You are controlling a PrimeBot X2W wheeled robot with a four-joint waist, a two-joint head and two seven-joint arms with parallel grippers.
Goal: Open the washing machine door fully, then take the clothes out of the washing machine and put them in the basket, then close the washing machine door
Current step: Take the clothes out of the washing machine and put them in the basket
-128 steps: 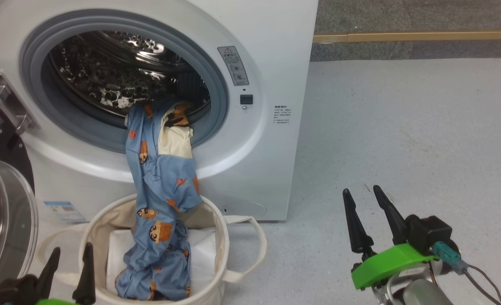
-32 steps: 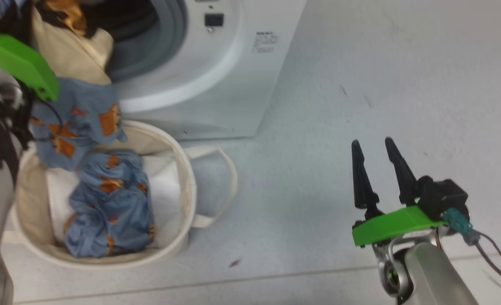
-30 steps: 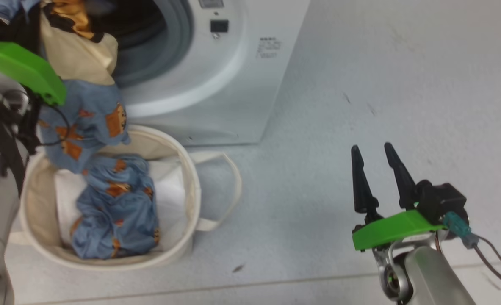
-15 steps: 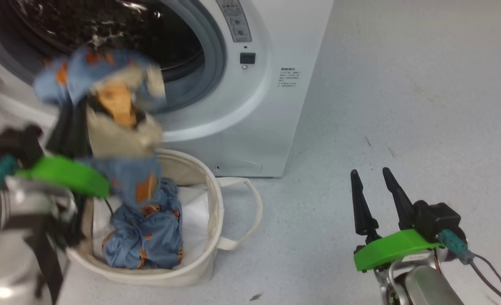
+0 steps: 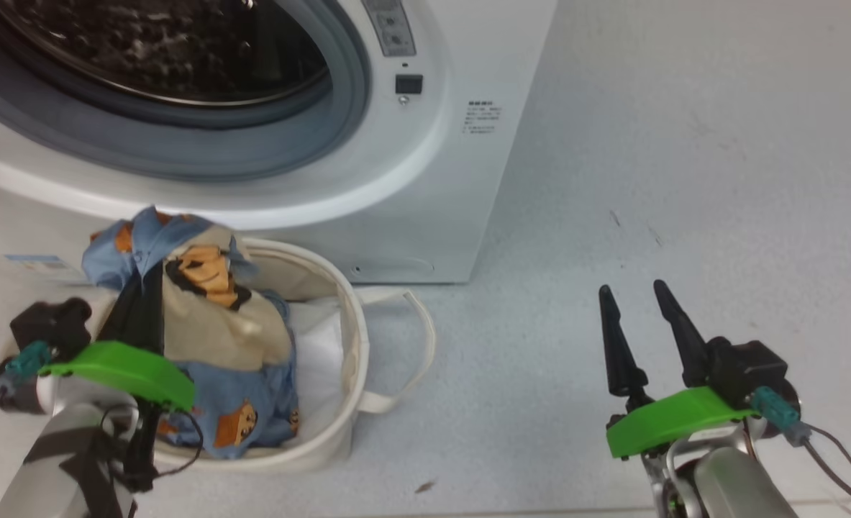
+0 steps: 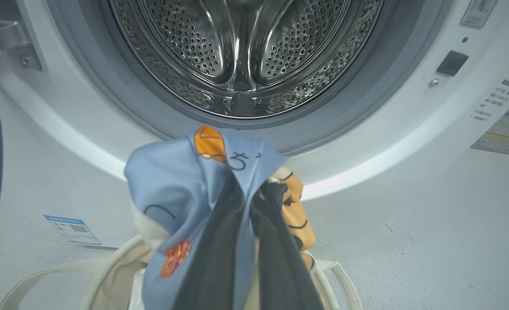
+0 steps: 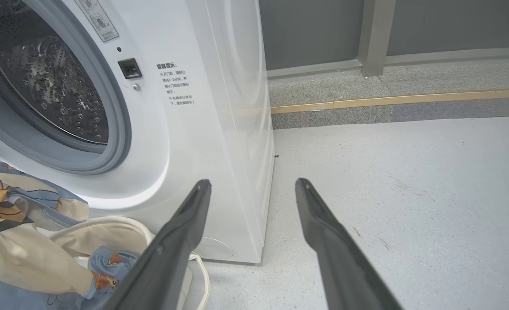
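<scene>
Left gripper (image 6: 248,189) pinches the clothes (image 5: 216,324) tight, hanging them over the basket (image 5: 355,338), clear of the machine (image 5: 454,144). Right gripper (image 5: 631,288) idles, parted and empty. Placing step, I judge; next I lower and let go inside the rim.

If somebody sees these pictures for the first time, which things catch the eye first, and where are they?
First come the blue bear-printed clothes, pinched in the shut left pincer just over the cream basket that stands before the washing machine. Next is the shiny steel drum, which looks empty. At the lower right of the head view, the right pincer hangs open above the grey floor.
</scene>
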